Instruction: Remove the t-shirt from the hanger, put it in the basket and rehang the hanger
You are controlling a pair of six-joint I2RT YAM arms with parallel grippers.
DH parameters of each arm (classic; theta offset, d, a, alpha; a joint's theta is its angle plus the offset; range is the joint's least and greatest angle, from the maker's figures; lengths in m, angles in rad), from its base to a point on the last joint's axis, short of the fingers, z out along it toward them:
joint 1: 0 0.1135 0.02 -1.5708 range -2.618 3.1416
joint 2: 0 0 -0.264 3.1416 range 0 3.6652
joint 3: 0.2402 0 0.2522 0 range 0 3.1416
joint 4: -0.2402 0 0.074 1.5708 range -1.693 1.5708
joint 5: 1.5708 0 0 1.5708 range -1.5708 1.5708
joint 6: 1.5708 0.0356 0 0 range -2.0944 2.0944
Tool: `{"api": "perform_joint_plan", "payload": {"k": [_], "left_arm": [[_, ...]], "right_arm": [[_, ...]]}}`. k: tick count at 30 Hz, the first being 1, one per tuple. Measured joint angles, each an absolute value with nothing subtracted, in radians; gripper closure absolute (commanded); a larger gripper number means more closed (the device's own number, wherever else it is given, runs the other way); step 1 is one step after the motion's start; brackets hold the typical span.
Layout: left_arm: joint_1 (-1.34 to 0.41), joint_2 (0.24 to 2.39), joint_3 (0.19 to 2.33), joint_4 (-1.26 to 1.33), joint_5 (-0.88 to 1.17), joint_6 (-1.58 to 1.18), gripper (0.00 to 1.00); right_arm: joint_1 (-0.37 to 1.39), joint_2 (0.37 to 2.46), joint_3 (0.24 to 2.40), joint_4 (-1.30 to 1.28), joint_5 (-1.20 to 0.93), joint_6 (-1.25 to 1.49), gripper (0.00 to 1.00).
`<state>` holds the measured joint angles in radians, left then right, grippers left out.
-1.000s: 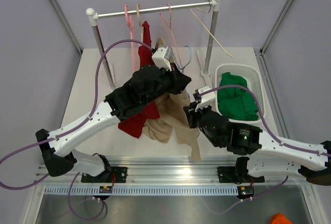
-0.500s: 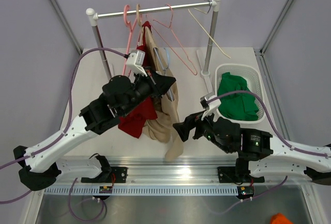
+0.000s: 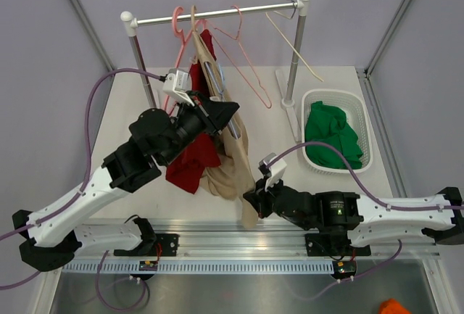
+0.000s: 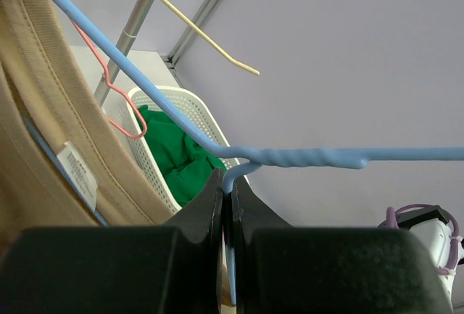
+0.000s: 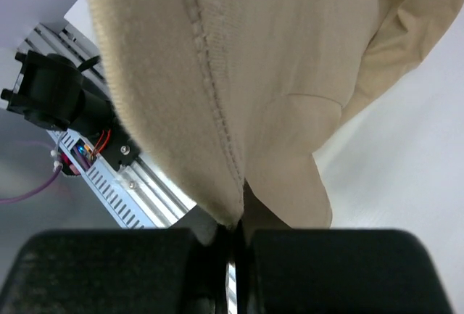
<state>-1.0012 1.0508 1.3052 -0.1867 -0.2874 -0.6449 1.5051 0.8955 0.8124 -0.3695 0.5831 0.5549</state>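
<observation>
A beige t-shirt [image 3: 233, 162] hangs on a blue hanger [image 3: 214, 76] below the rail and drapes down toward the table's near edge. My left gripper [image 3: 222, 111] is shut on the blue hanger's twisted neck [image 4: 304, 158]; its tips [image 4: 228, 183] pinch the wire. The shirt's collar [image 4: 43, 111] lies left of it. My right gripper [image 3: 251, 201] is shut on the shirt's sleeve, its tips [image 5: 233, 230] clamped at the seam near the front edge.
A red garment [image 3: 190, 163] hangs beside the beige shirt. Pink hangers [image 3: 243, 53] and a cream hanger [image 3: 293, 38] hang on the rail [image 3: 217, 14]. A white basket [image 3: 360, 107] holding green cloth [image 3: 330, 136] stands at the right. The aluminium base rail [image 5: 123, 176] lies below my right gripper.
My left gripper has moved back and left with the hanger. My right gripper has let go and gripped the beige shirt again, nearer the near edge.
</observation>
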Motion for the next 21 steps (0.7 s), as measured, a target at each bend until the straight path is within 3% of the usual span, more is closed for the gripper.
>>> {"api": "perform_joint_plan", "payload": {"k": [11, 21], "left_arm": [[-0.998, 1.021, 1.407, -0.232, -0.324, -0.561, 1.0], [-0.997, 0.954, 1.442, -0.264, -0.319, -0.561, 1.0]], "right_arm": [[1.676, 0.964, 0.813, -0.426, 0.627, 0.644, 1.0], [1.76, 0.842, 0.762, -0.576, 0.815, 0.87, 1.0]]}}
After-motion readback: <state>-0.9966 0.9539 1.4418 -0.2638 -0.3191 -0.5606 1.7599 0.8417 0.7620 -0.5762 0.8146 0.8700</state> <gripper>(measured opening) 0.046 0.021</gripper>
